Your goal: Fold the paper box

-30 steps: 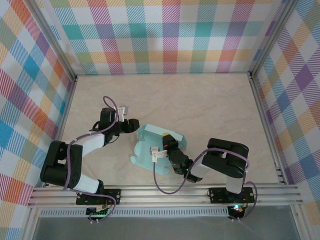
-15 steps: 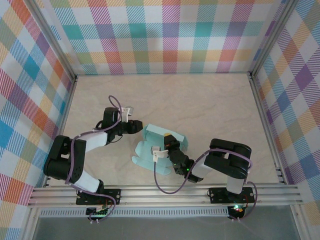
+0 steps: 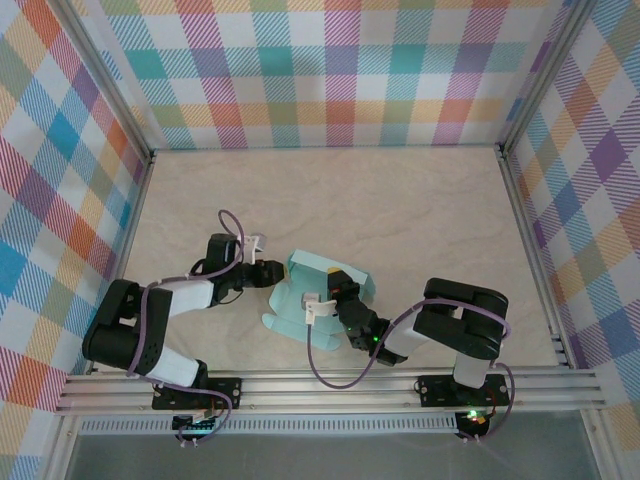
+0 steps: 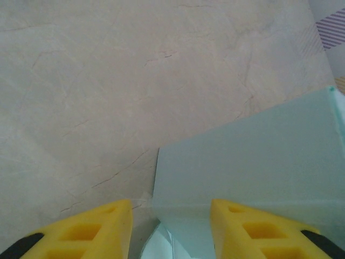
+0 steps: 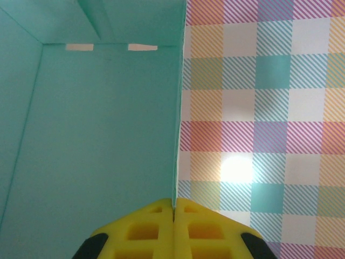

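One paper box (image 3: 290,302), half-formed, is lying mid-bench (image 3: 400,210) between both arms. The right end effector (image 5: 173,205) is clamping a raised wall edge. The left end effector (image 4: 170,210), fingers apart, is straddling a corner. Judged next move: closing there and creasing that side upright.

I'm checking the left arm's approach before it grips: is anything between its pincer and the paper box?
Nothing visible stands in the way. The left pincer is open right at the paper box, with the near corner of a raised panel sitting in the gap between its fingers. The right pincer is shut on another edge of the box.
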